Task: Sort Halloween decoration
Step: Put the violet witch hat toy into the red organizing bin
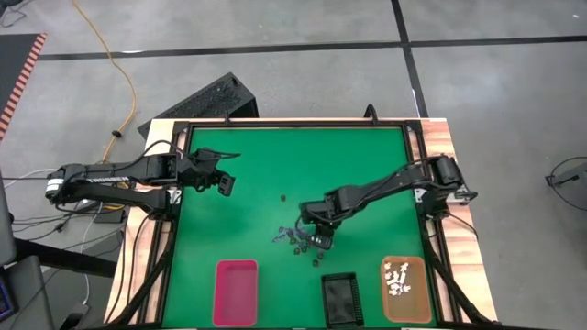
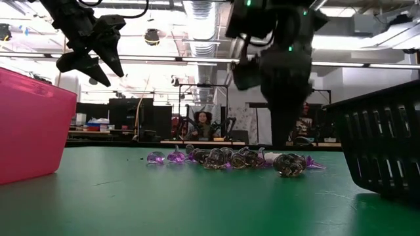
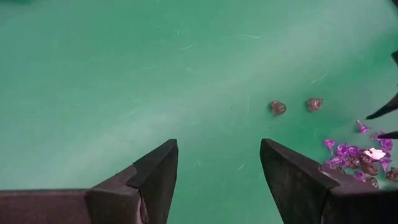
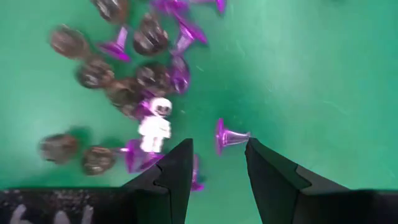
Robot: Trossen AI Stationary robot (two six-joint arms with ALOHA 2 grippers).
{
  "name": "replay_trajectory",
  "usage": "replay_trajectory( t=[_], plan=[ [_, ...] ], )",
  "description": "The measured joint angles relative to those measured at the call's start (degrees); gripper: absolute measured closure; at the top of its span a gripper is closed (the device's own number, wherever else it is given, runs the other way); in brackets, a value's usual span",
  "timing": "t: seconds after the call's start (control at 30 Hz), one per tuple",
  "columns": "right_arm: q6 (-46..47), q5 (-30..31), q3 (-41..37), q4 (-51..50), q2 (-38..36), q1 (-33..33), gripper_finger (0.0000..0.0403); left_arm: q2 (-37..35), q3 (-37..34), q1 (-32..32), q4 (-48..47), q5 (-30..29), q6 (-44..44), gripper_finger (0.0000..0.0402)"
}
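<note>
One white skeleton (image 4: 154,124) amid purple trinkets (image 4: 180,68).

A robotics lab or workshop is being shown. In the high view, a green-topped table (image 1: 248,197) in a dark metal frame is being seen at frame centre on a bare grey concrete floor (image 1: 293,23) marked with black tape lines; a yellow cable (image 1: 117,69) is being trailed across the upper left. In the low view, exposed ceiling ducts (image 2: 203,13) and strip lighting are being seen along the top, and a seated person (image 2: 203,124) among equipment racks at mid-frame.
</note>
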Motion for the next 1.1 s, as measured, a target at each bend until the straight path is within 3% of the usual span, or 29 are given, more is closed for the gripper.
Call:
replay_trajectory(
  t=[0.3,0.63,1.1],
  plan=[
    [-1.01,-0.03,0.04,0.45,3.01,-0.28,0.0241,0.00,0.00,0.00,-0.11,0.00,0.00,0.0183],
    [-0.61,-0.17,0.15,-1.23,2.92,-0.58,0.0388,0.00,0.00,0.00,-0.07,-1.01,-0.07,0.0183],
    [-1.01,0.07,5.53,-1.56,3.16,-0.58,0.0389,0.00,0.00,0.00,-0.07,-0.92,-0.20,0.0183]
  ],
)
